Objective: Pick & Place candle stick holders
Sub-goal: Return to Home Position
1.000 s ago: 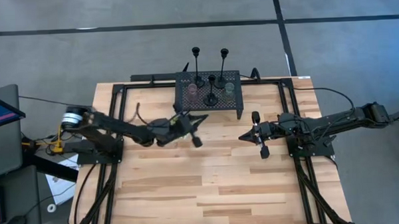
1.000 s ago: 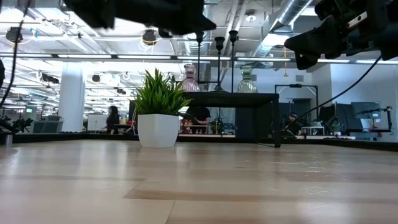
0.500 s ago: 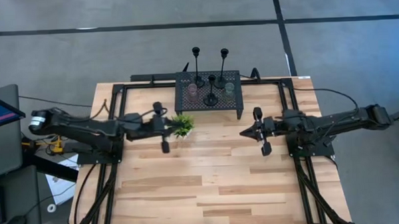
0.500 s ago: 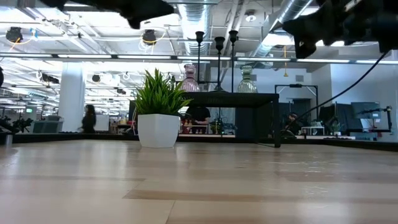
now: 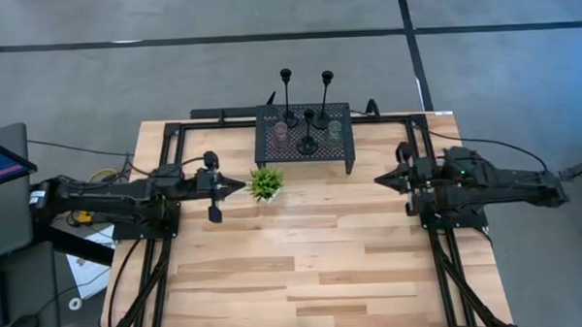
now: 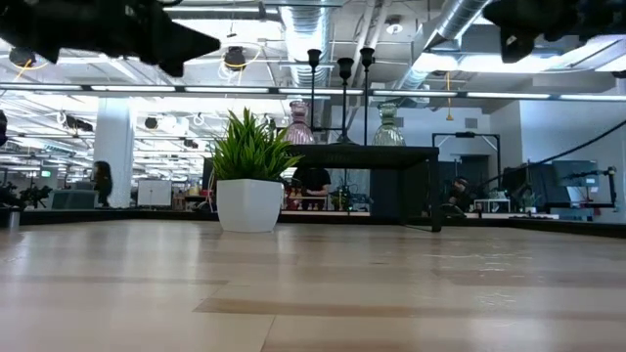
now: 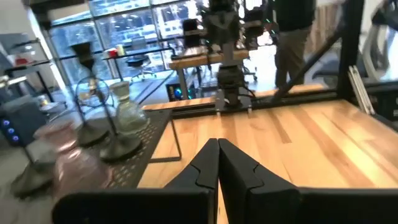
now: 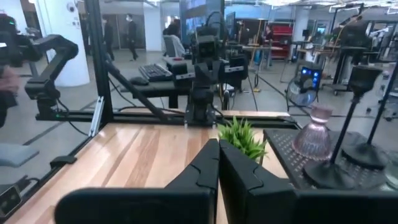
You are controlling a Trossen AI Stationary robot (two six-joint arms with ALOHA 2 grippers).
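At the left of the high view, the left claw is kept shut and empty, just beside the plant. In the upper middle, three black holders, a pink glass cup and a green glass cup are seen standing on the rack. The holders look thin, stiff and tippy, so the stem is best gripped. The cups look slippery and easy to break, so a soft squeeze is needed. At the right, the right claw is shut and empty too. One second ago both claws were nearer the middle.

Pale wood table, black metal mesh rack, pinkish glass cup
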